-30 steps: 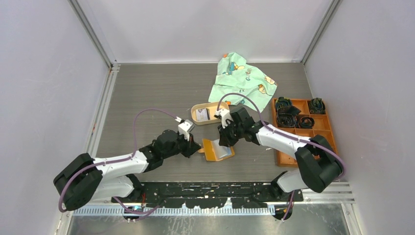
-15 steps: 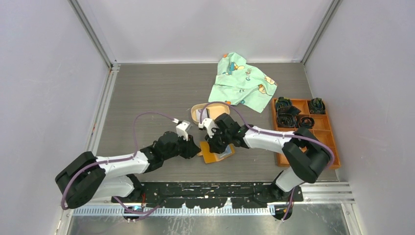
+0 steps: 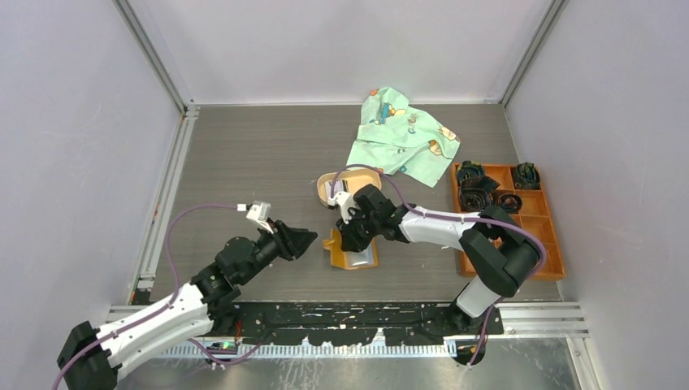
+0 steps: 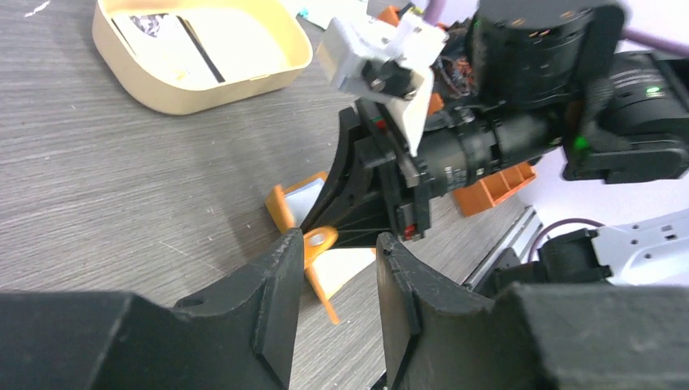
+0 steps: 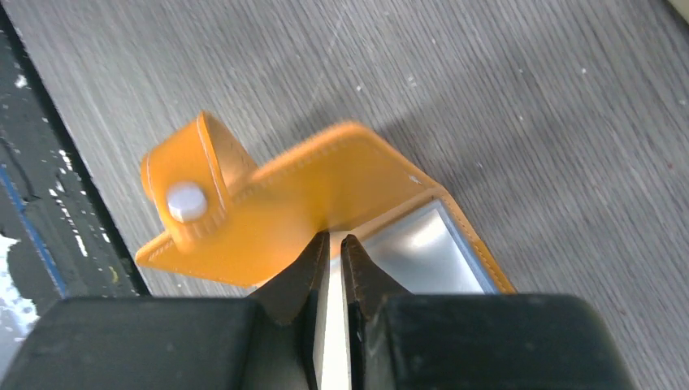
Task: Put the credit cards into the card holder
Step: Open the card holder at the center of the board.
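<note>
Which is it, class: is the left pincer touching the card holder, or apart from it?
Apart. The top external view shows bare table between the left pincer and the card holder.

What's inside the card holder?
One pale card shows in the card holder's pocket. The right end effector, shut with no card between its fingers, covers the pocket's near part; anything beneath can't be seen.

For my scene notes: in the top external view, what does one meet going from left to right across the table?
left claw → card holder → green cloth → orange compartment box
</note>
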Controlling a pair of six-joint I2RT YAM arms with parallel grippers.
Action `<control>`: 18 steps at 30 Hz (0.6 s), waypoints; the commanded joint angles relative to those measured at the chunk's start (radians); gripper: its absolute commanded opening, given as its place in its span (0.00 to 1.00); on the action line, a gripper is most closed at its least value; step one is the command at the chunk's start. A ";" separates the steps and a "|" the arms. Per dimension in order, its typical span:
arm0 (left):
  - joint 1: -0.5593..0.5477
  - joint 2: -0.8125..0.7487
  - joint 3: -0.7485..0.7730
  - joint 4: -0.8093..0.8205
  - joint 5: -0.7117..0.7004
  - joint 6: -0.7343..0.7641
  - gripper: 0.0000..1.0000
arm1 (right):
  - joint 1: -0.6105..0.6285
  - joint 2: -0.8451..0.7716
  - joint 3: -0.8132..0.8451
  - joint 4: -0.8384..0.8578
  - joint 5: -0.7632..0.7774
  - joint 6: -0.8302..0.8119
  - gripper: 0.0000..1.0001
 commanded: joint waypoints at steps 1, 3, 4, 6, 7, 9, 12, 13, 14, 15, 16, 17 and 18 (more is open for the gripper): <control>0.000 0.148 0.013 0.151 0.025 -0.011 0.36 | 0.002 -0.015 0.051 0.021 -0.081 0.029 0.17; 0.000 0.282 0.042 0.249 0.079 0.001 0.32 | -0.007 -0.021 0.045 0.018 -0.081 0.037 0.18; 0.000 0.349 0.057 0.293 0.104 0.004 0.30 | -0.014 -0.024 0.039 0.018 -0.083 0.040 0.18; 0.000 0.477 0.080 0.394 0.169 0.004 0.28 | -0.022 -0.029 0.025 0.030 -0.082 0.044 0.20; 0.000 0.527 0.087 0.443 0.199 0.001 0.27 | -0.024 -0.030 0.017 0.039 -0.082 0.044 0.21; 0.000 0.599 0.094 0.537 0.235 0.006 0.25 | -0.023 -0.028 0.008 0.052 -0.086 0.047 0.22; 0.000 0.603 0.115 0.497 0.257 0.045 0.26 | -0.027 -0.024 0.006 0.077 -0.085 0.067 0.22; -0.001 0.590 0.124 0.459 0.252 0.065 0.27 | -0.029 -0.025 0.008 0.081 -0.085 0.078 0.23; -0.001 0.571 0.133 0.422 0.247 0.082 0.28 | -0.030 -0.022 0.009 0.082 -0.087 0.083 0.23; -0.002 0.551 0.141 0.380 0.236 0.101 0.29 | -0.030 -0.022 0.010 0.082 -0.089 0.084 0.23; -0.002 0.528 0.148 0.338 0.221 0.114 0.31 | -0.031 -0.021 0.010 0.082 -0.090 0.085 0.23; -0.002 0.504 0.154 0.301 0.204 0.126 0.32 | -0.032 -0.021 0.008 0.082 -0.091 0.087 0.23; -0.002 0.482 0.160 0.260 0.184 0.136 0.34 | -0.032 -0.022 0.006 0.082 -0.091 0.090 0.23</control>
